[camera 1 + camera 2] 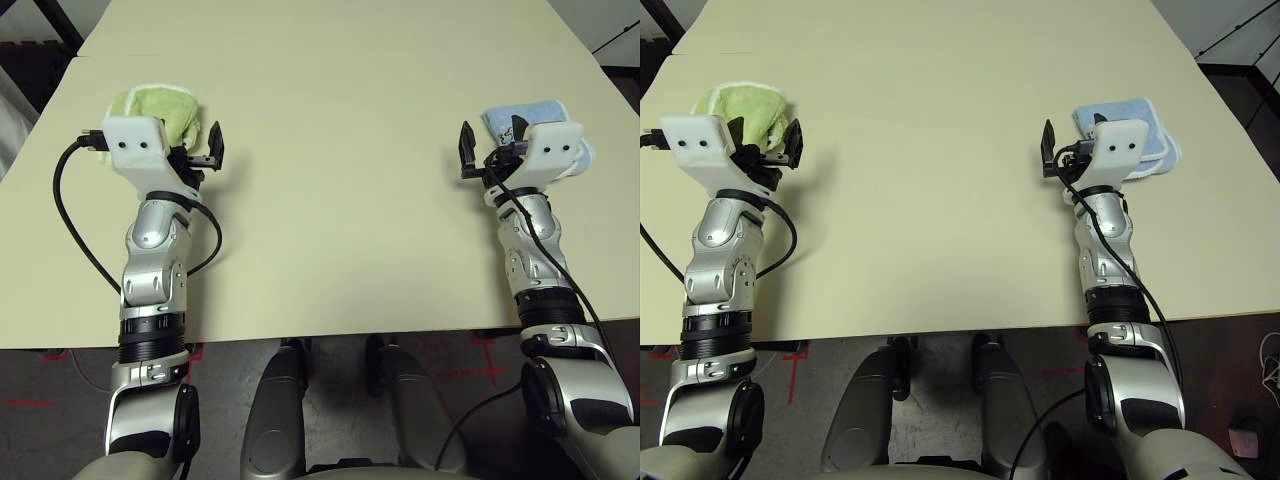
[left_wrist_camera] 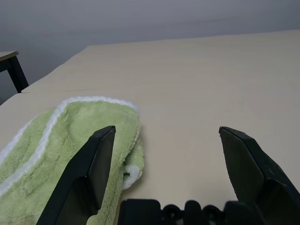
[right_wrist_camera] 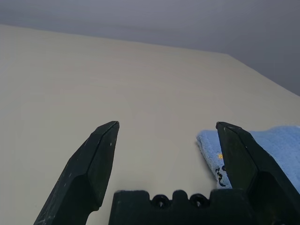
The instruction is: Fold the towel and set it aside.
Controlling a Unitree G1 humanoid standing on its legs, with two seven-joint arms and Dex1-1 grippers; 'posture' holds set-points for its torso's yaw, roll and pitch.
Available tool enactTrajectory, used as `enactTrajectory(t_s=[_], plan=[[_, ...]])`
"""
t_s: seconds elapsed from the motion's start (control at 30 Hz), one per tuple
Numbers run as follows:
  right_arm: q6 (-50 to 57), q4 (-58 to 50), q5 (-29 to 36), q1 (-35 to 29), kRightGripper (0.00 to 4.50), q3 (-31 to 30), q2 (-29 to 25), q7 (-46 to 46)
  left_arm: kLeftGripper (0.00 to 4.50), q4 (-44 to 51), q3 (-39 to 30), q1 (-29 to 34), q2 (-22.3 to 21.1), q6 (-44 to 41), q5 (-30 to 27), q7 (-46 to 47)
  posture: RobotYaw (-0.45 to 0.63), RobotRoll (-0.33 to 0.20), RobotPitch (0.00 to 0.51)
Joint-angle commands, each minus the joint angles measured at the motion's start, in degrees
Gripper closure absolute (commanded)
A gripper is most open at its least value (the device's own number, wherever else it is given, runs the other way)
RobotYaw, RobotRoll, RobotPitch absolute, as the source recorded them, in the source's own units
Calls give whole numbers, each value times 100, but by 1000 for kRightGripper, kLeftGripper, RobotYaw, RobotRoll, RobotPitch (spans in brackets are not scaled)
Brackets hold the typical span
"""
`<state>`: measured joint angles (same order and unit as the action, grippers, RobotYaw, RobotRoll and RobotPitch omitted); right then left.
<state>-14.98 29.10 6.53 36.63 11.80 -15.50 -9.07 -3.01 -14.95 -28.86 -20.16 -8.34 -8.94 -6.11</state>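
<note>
The towel (image 1: 165, 105) is light green terry with white edging, and it lies bunched in a small heap on the left side of the table (image 1: 340, 220). My left gripper (image 1: 207, 148) hovers at the towel's right edge, open, with nothing between its fingers. In the left wrist view the towel (image 2: 70, 140) lies beside and partly behind one finger (image 2: 89, 173) of the open gripper (image 2: 166, 129). My right gripper (image 1: 492, 138) is open over the right side of the table, holding nothing.
A smaller light blue towel (image 1: 525, 110) lies folded on the right side of the table, partly under my right wrist; it also shows as blue cloth (image 3: 267, 145) beside a finger. The wide middle of the beige table is bare. Dark floor lies past the table's edges.
</note>
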Motion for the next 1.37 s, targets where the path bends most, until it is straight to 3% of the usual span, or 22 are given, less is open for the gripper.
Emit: enactTrajectory(t_s=[0.03, 1.37], plan=[[5, -102, 54, -131, 0, 7, 3, -31, 17, 114, -29, 111, -28, -81, 30, 39, 13, 0, 261], [-44, -82, -31, -172, 0, -25, -52, -48, 17, -50, 77, 71, -10, -433, -40, -99, -4, 0, 273]])
